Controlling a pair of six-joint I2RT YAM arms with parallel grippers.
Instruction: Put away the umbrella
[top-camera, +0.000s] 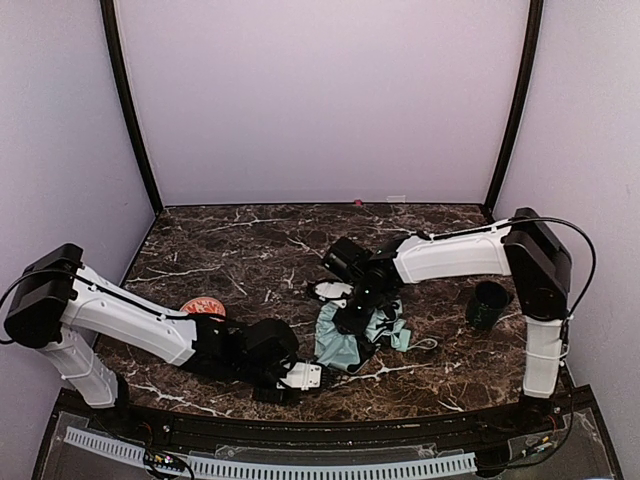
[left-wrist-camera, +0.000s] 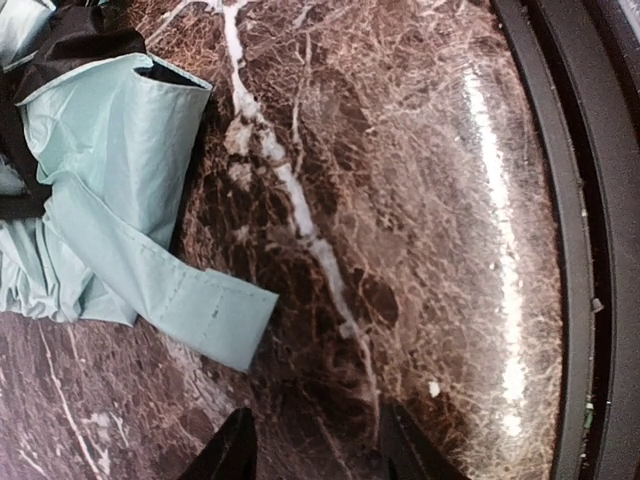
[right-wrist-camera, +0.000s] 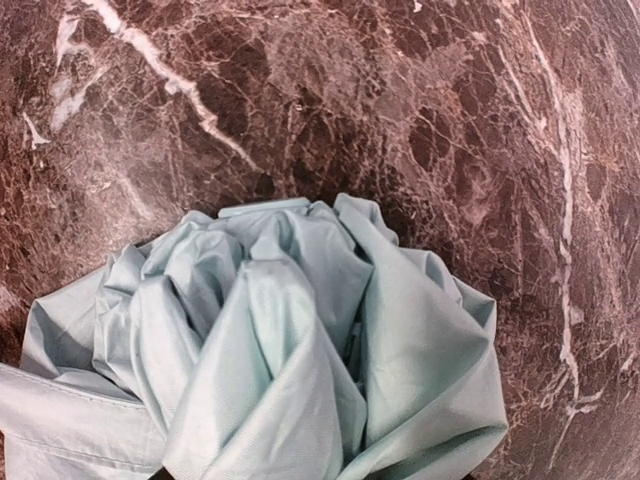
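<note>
Two fingertips of the left gripper (left-wrist-camera: 315, 462) show at the bottom edge of the left wrist view. They stand partly apart with only bare worktop (left-wrist-camera: 430, 200) between them, so it holds nothing. Just up and left of them lies the closure strap (left-wrist-camera: 210, 312) of the umbrella (top-camera: 345, 338), trailing from crumpled mint fabric in that view's upper left. From above, the umbrella is a loose bundle right of centre, with the right gripper (top-camera: 356, 310) directly over it. Its own camera shows only bunched fabric and no fingers, so we cannot tell how wide it stands or whether it grips. We judge the step in hand to be gathering the canopy for wrapping. To do it well, we would steady the bundle with the right arm, take the strap near its free end and draw it snug around the folds without dragging the bundle.
</note>
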